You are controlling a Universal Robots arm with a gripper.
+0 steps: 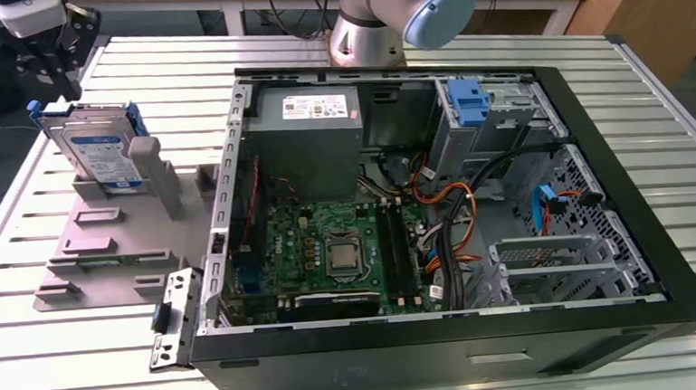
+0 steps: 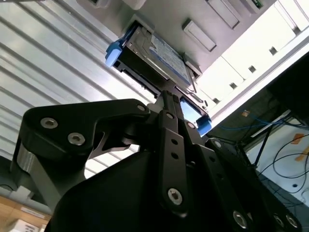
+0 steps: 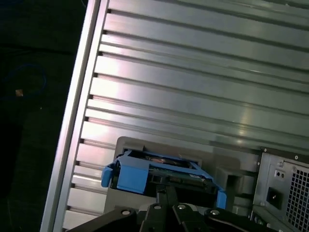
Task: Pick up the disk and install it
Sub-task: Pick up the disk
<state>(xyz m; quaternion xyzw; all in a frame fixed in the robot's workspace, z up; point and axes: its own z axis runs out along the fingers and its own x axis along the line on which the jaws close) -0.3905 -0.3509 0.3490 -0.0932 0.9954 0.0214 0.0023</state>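
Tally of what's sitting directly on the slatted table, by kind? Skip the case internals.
disk in blue carrier, standing in the fixture: 1
grey holder fixture: 1
open computer case: 1
Total: 3

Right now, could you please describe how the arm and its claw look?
The arm is silver-grey tubing with a pale blue round joint cap. The claw is matte black, built of hinged links studded with silver screws.

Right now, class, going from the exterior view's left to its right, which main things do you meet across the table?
the disk → grey power supply → blue bracket
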